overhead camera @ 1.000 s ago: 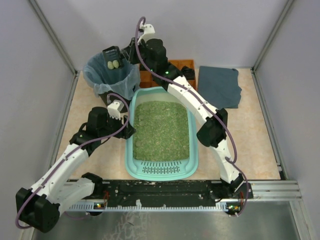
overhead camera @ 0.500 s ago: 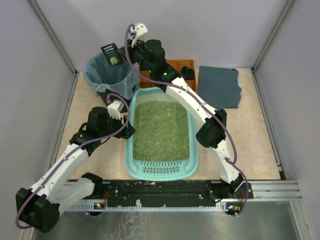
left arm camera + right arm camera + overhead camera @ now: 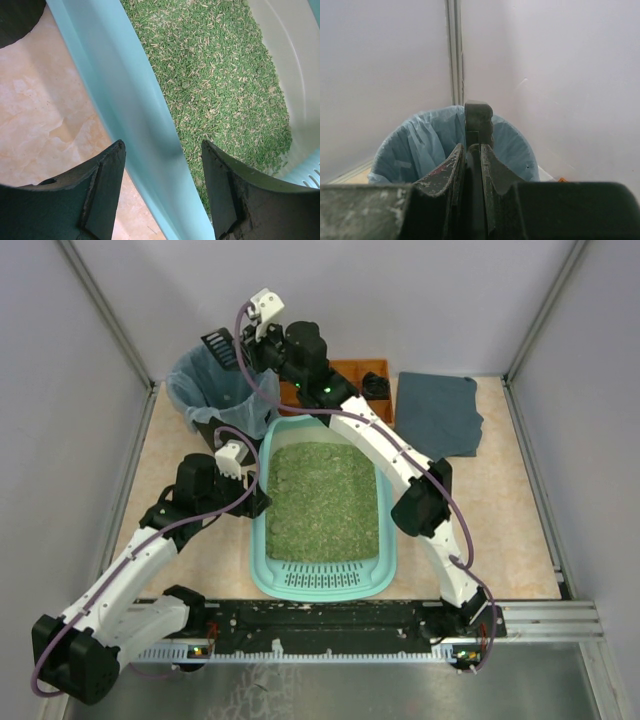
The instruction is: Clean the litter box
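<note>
The light-teal litter box (image 3: 262, 540) holds green granular litter (image 3: 320, 500); its slotted lip faces the arm bases. My left gripper (image 3: 255, 502) is open. In the left wrist view its fingers straddle the box's left wall (image 3: 125, 100) without touching it, the left gripper (image 3: 162, 150) having litter (image 3: 220, 85) on its right. My right gripper (image 3: 250, 350) is shut on the handle of a black slotted scoop (image 3: 222, 345), held tilted over the black bin with the bluish bag (image 3: 215, 390). In the right wrist view the right gripper (image 3: 472, 147) clamps the scoop (image 3: 478, 117) edge-on above the bag (image 3: 420, 145).
An orange compartmented tray (image 3: 365, 375) stands behind the litter box, with a dark object in one cell. A dark blue cloth (image 3: 438, 412) lies at the back right. Grey walls close in the sides and the back.
The right gripper has turned the scoop over the bin. The pale clumps that lay on the scoop no longer show. The left arm has not moved.
</note>
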Motion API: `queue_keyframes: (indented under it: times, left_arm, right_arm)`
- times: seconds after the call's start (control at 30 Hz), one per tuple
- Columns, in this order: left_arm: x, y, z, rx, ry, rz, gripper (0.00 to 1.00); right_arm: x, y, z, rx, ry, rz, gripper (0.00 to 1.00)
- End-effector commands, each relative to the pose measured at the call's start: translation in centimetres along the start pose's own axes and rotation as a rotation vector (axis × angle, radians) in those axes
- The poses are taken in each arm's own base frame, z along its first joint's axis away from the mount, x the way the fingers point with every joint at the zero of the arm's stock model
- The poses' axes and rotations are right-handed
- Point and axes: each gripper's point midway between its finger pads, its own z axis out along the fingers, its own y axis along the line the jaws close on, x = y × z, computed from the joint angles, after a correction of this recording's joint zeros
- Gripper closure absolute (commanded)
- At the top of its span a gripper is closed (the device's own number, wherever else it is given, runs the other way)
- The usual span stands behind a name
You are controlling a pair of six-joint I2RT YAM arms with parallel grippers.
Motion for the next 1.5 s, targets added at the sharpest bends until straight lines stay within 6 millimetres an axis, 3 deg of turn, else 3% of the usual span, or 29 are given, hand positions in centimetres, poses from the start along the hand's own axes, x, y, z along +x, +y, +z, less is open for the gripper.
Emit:
queue_keyframes:
  times: [0.0, 0.27, 0.47, 0.6, 0.77, 0.8, 0.87, 0.97, 1.17, 1.47]
  left_arm:
    - [0.1, -0.1, 0.1, 0.0, 0.005, 0.006, 0.32]
    - [0.1, -0.1, 0.0, 0.001, 0.004, 0.005, 0.32]
    - [0.0, -0.2, 0.0, 0.004, 0.002, 0.006, 0.33]
    - [0.0, -0.4, 0.0, 0.009, 0.0, 0.009, 0.33]
    - [-0.1, -0.5, -0.1, 0.014, -0.003, 0.011, 0.33]
    - [0.0, -0.5, -0.1, 0.016, -0.003, 0.012, 0.33]
    - [0.0, -0.5, -0.1, 0.017, -0.003, 0.012, 0.33]
    - [-0.1, -0.6, -0.1, 0.02, -0.002, 0.014, 0.33]
    - [-0.1, -0.8, 0.0, 0.034, -0.005, 0.017, 0.33]
    - [0.2, -1.1, 0.2, 0.056, 0.014, 0.014, 0.34]
  right_arm:
    - [-8.3, 1.0, -2.3, -0.007, -0.165, -0.037, 1.0]
    - [-10.8, -0.2, -3.6, 0.082, -0.206, 0.124, 1.0]
    - [-12.8, 0.0, -5.8, 0.089, -0.238, 0.267, 1.0]
    - [-14.8, -0.2, -9.2, 0.112, -0.266, 0.322, 1.0]
    - [-14.7, -1.4, -13.1, 0.198, -0.266, 0.384, 1.0]
    - [-15.9, -1.5, -14.8, 0.198, -0.292, 0.387, 1.0]
    - [-15.7, -1.1, -16.7, 0.169, -0.304, 0.371, 1.0]
    - [-14.9, -1.1, -19.3, 0.152, -0.325, 0.383, 1.0]
    - [-10.5, -2.9, -24.8, 0.203, -0.325, 0.531, 1.0]
    - [0.1, -4.8, -31.0, 0.494, -0.085, 0.741, 1.0]
